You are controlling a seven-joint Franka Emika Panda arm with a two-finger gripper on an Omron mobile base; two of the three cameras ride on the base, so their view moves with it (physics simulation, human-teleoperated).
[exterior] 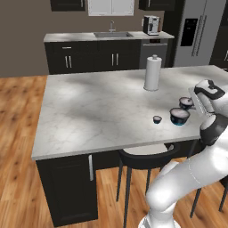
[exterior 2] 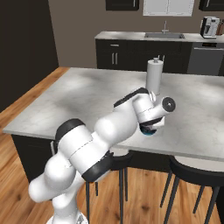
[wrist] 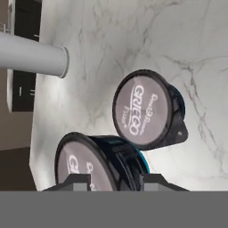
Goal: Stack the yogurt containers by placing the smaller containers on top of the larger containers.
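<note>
**Mid-sized tub gripped beside the widest tub**

The tabletop (exterior: 98, 107) carries a paper-towel roll (exterior: 152, 73), upright and well apart from the work, and no part of it. The widest tub (exterior: 180, 116) stands lid up near the front edge, free to serve as the base of the stack. The mid-sized tub (exterior: 186, 103) sits just beside it, clamped between narrowly parted fingers (wrist: 75, 182), evidently for transfer onto that lid. Whether its base is clear of the tabletop cannot be told. The tiny tub (exterior: 157, 119) stands near on the widest tub's left, untouched and judged last to go. The arm (exterior 2: 113, 127) reaches over the tabletop's right end, wrist bent so the fingers point down and leftward.
</note>
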